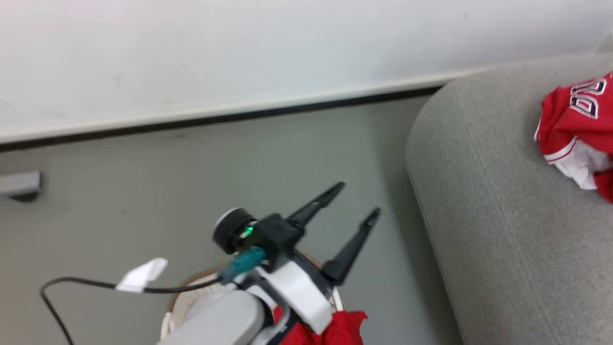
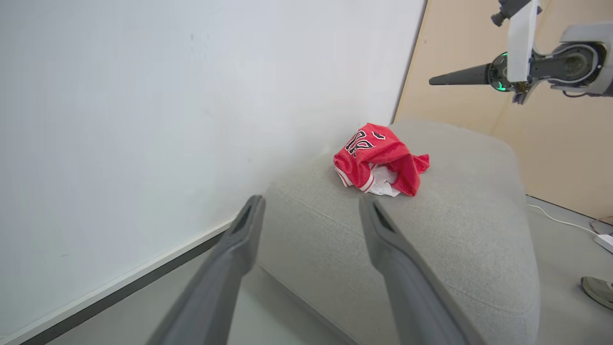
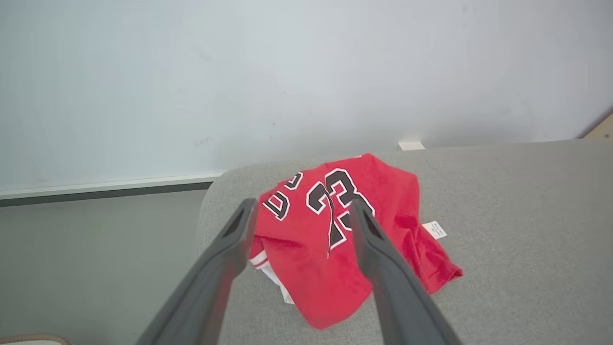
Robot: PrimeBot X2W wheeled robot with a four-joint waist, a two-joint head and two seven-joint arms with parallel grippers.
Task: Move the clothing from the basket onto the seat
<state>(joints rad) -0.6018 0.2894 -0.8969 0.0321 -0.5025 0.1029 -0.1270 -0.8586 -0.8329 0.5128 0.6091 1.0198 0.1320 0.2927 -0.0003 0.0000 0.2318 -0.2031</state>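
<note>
Head view: left gripper (image 1: 358, 197) jaws spread and empty, above the floor (image 1: 191, 191) between basket (image 1: 191, 285) and seat (image 1: 503, 215). A plain red piece (image 1: 342, 328) sits at the basket rim, partly hidden under the wrist. Right wrist view: right gripper (image 3: 302, 203) jaws spread and empty above the crumpled red jersey (image 3: 330, 239) lying on the seat, "23" readable here where the head view crops the numerals. Left wrist view puts that gripper side-on, high above the seat.

head: steep down | left wrist: low, farther | right wrist: close | shared: jersey (image 3: 306, 258)
</note>
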